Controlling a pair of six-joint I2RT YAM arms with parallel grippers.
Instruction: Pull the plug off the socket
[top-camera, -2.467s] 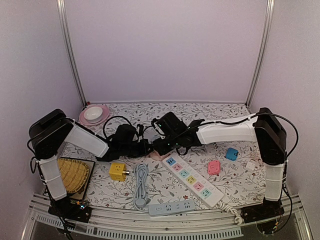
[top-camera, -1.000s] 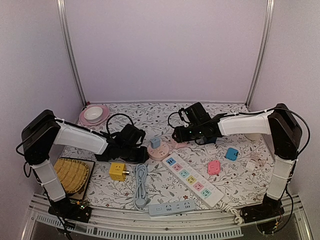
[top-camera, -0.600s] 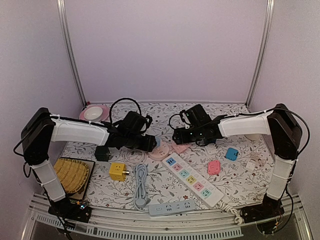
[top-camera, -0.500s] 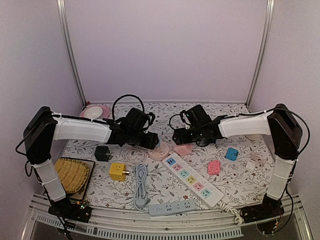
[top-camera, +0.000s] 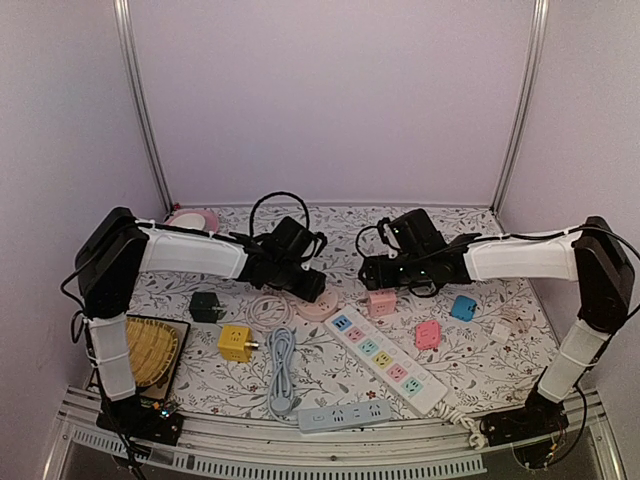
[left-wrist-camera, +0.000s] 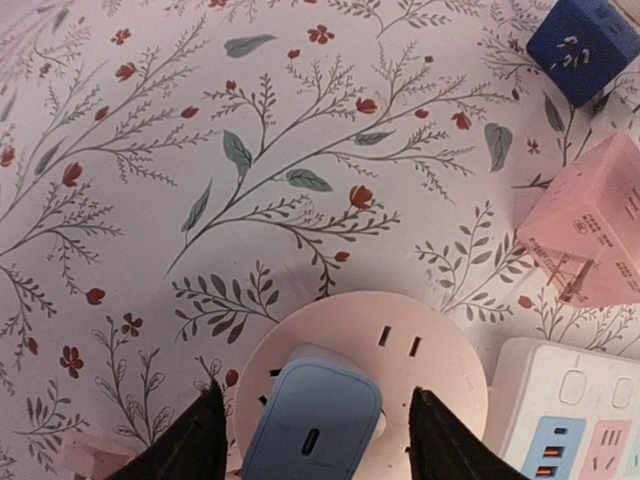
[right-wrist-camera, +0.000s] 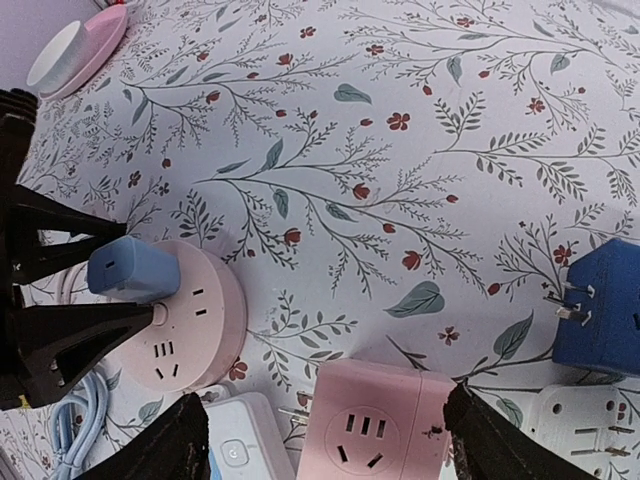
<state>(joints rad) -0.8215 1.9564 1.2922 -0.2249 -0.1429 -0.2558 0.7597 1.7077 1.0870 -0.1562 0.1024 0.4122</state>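
A light blue plug (left-wrist-camera: 312, 425) sits plugged into the round pink socket (left-wrist-camera: 420, 365) on the flowered cloth. My left gripper (left-wrist-camera: 320, 440) is open just above it, one black finger on each side of the plug with a gap to both. In the right wrist view the plug (right-wrist-camera: 133, 270) stands on the socket (right-wrist-camera: 195, 325), with the left fingers (right-wrist-camera: 60, 345) beside it. My right gripper (right-wrist-camera: 335, 445) is open over a pink cube adapter (right-wrist-camera: 385, 420) lying on the cloth. In the top view both grippers (top-camera: 305, 285) (top-camera: 375, 275) face each other across the socket (top-camera: 318, 306).
A white power strip (top-camera: 388, 362) runs diagonally just in front of the socket. Around it lie a black adapter (top-camera: 206, 306), a yellow cube (top-camera: 236, 342), a blue cube (top-camera: 463, 307), a small pink adapter (top-camera: 428, 334), a coiled cable (top-camera: 283, 375) and a pale blue strip (top-camera: 345, 416). A basket (top-camera: 145, 350) sits front left.
My left gripper has opened and turned above the socket. My right gripper has opened wider and shifted slightly right above the pink cube.
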